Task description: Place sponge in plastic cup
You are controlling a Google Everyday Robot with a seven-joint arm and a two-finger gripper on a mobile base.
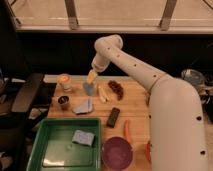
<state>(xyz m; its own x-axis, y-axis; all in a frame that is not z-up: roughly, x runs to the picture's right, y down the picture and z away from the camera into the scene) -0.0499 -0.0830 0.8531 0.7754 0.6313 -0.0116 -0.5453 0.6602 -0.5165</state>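
My gripper (92, 76) hung open and empty just above the plastic cup (88, 90). Swinging low toward the sponge (82, 137) in the green tray (52, 147), I would have risked tipping that cup.

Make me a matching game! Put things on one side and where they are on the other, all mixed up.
Things:
1. sponge
2. gripper
3. purple bowl
4. orange-and-white cup

Places:
A. beside the green tray
B. behind the dark metal cup
C. just above the plastic cup
D. inside the green tray

Pairs: 1-D, 2-C, 3-A, 4-B
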